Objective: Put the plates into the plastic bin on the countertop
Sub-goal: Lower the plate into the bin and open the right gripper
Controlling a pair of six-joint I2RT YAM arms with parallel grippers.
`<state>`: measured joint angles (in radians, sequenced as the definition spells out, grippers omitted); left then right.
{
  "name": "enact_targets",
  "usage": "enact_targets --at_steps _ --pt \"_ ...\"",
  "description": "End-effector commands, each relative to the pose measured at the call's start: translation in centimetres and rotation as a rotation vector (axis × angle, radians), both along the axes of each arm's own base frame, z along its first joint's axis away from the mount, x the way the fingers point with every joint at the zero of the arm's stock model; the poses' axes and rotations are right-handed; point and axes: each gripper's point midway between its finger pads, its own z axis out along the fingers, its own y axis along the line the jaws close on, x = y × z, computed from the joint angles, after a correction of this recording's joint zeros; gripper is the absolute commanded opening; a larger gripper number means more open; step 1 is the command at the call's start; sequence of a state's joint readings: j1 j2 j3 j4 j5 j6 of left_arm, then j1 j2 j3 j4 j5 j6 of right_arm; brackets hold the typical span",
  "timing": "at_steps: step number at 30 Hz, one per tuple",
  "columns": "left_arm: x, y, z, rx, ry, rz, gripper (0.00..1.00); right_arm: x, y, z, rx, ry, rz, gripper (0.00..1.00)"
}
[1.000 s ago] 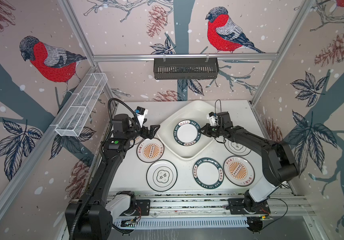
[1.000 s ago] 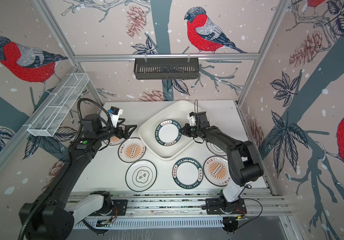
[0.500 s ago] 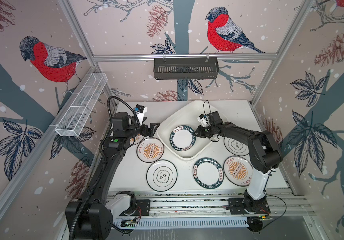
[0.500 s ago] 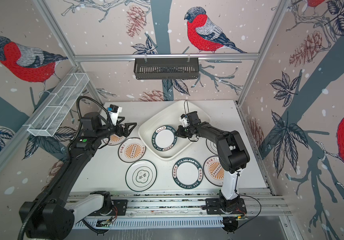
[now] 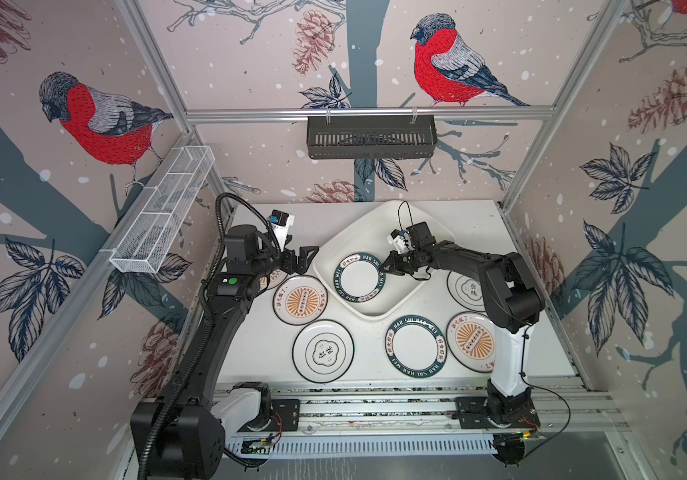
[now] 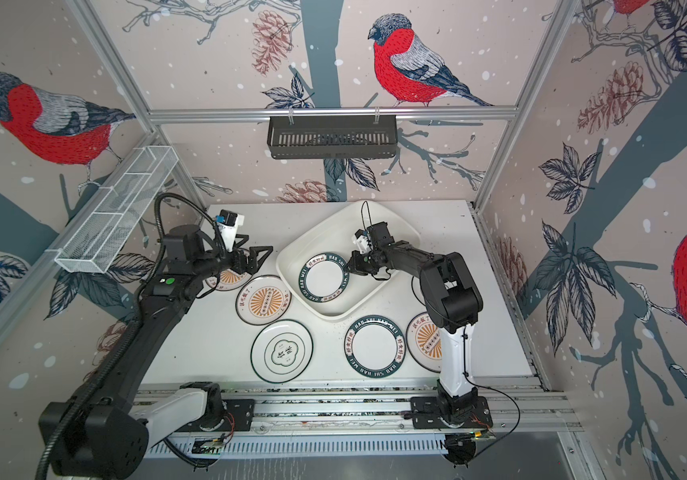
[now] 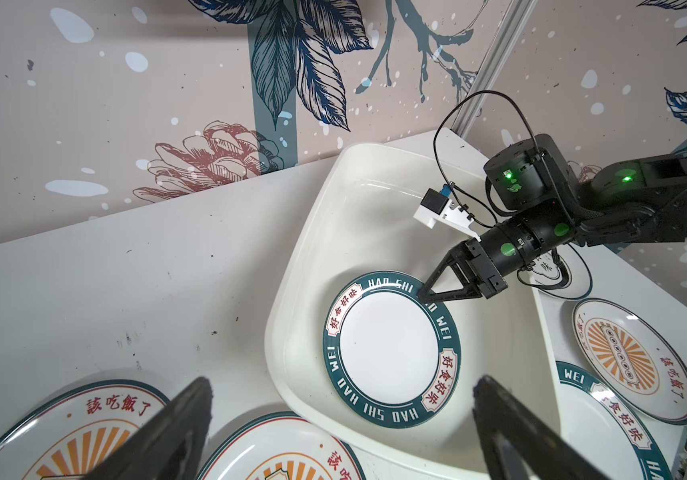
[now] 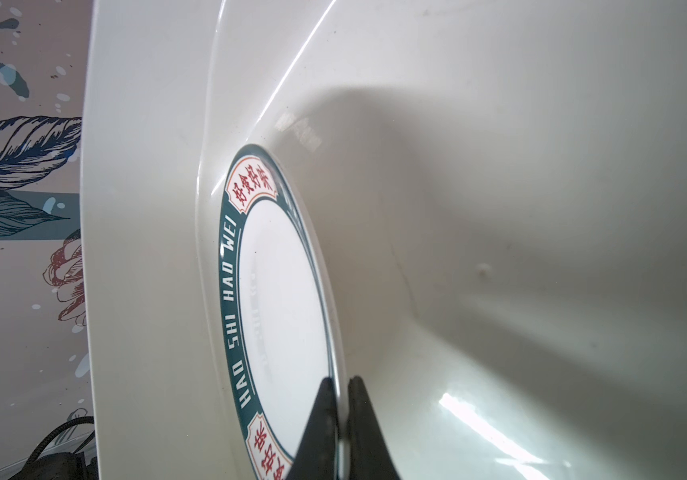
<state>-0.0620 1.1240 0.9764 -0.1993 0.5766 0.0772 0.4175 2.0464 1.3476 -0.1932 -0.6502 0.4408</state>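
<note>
right claw [image 8: 338, 380] clamped on a green-lettered plate [image 5: 360, 276] in the plastic bin [image 5: 366, 230]

we see the right claw's two fingers drawn close together, one on each side of that plate's rim, with the rim pinched between them. we see the left claw [image 5: 303, 257] standing wide apart and holding nothing. it hangs over the surface [image 5: 258, 357] just beside the bin's left corner.

the white surface carries everything. the plastic bin sits on it toward the back, turned cornerwise. only the held plate is inside, low in the bin's near-left part and close to the wall. we cannot tell whether it lies fully flat or is raised a little on the claw's side.

six more plates lie flat on the surface outside the bin:
- one sunburst plate [image 5: 300, 300] lies just beside the bin's left wall.
- a second sunburst plate [image 6: 225, 282] is behind it, mostly hidden under the left arm.
- an emblem plate [image 5: 323, 351] with a thin black rim lies near the front.
- a second green-lettered plate [image 5: 415, 351] lies to its right.
- a third sunburst plate [image 5: 474, 340] lies just beside that one, by the right arm's white base link.
- a second emblem plate [image 5: 462, 291] lies to the right of the bin, partly covered by the right arm.
</note>
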Motion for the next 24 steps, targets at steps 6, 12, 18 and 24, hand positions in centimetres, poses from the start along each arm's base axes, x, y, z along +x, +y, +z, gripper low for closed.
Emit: enact_targets --at_steps 6,12,18,24 --pt "0.1 -0.4 -0.2 -0.001 -0.002 -0.019 0.97 0.7 -0.2 -1.0 -0.028 0.006 0.015 0.15" --pt "0.2 -0.4 -0.6 0.004 0.007 -0.023 0.97 1.3 -0.5 -1.4 -0.03 0.008 0.001 0.23" --pt "0.3 -0.4 -0.9 0.016 0.009 -0.025 0.97 2.1 -0.9 -1.4 -0.045 0.002 -0.02 0.28" --pt "0.5 -0.5 -0.8 0.035 0.004 -0.021 0.97 2.9 -1.1 -0.4 -0.06 -0.024 -0.037 0.33"
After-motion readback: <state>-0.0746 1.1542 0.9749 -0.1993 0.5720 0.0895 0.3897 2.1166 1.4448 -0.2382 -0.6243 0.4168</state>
